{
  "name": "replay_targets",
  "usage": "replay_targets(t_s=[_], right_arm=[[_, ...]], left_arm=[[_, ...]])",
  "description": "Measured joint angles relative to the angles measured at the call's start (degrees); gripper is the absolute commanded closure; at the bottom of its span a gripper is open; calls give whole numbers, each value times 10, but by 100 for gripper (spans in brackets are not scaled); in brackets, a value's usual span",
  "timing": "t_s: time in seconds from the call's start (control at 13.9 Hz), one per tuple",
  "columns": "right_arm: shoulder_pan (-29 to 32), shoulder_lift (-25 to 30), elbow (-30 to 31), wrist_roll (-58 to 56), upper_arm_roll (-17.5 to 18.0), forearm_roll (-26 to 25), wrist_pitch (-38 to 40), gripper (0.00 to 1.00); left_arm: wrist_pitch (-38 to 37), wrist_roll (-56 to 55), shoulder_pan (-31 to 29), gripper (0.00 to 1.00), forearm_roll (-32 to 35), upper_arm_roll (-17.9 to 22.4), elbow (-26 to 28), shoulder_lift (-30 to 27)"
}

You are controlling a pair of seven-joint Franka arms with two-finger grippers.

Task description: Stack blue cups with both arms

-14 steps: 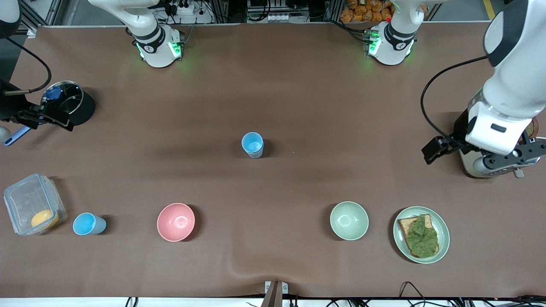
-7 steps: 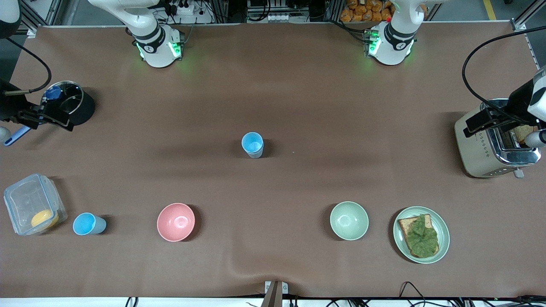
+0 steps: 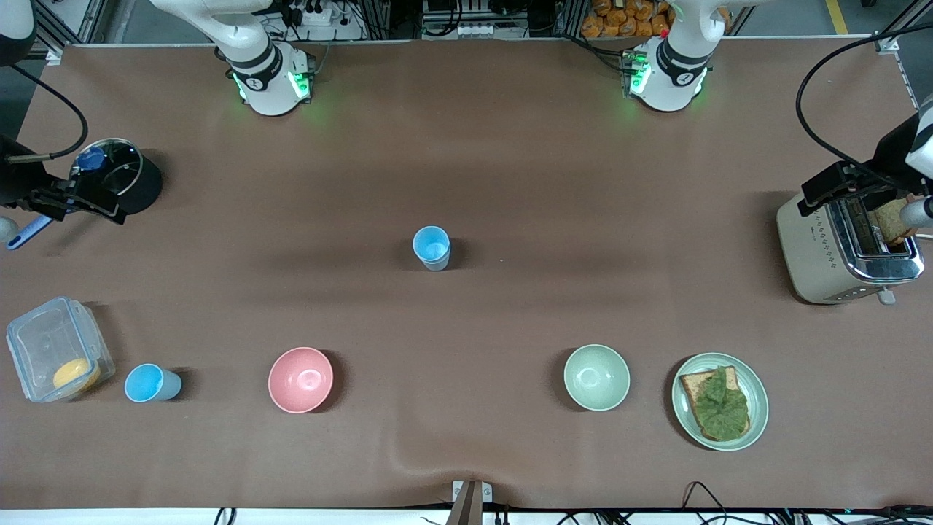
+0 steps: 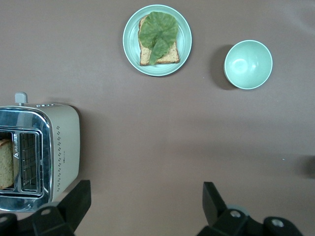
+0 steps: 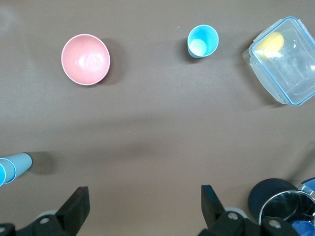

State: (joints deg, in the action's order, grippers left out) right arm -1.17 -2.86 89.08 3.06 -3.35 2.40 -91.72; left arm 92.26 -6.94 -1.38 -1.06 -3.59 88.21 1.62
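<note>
Front view puts my left arm (image 3: 907,149) at the frame's right edge, bent in over the toaster (image 3: 845,251), with my left gripper (image 3: 856,191) hanging above its slots. My right arm (image 3: 14,182) enters at the left edge, my right gripper (image 3: 76,198) over the black pot (image 3: 124,179) in the upper left. Both wrist views show my jaws spread wide with nothing between them, fingers (image 4: 74,201) at the lower edge of the left one, fingers (image 5: 76,206) low in the right one.

Along the lower band sit a clear box (image 3: 55,357), a plate (image 3: 754,383) carrying bread with a leaf, a pink bowl (image 3: 300,379) and a green bowl (image 3: 596,377).

Two nested blue cups stand upright at mid-frame. Another blue cup (image 3: 149,383) stands lower left, between box and pink bowl.
</note>
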Motion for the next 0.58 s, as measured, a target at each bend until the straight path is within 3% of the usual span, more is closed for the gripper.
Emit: replay_targets(t_s=[0.58], right_arm=[[0, 0, 0, 0, 0, 0, 0, 0]], left_arm=[[-12, 0, 4, 0, 0, 0, 1, -15]])
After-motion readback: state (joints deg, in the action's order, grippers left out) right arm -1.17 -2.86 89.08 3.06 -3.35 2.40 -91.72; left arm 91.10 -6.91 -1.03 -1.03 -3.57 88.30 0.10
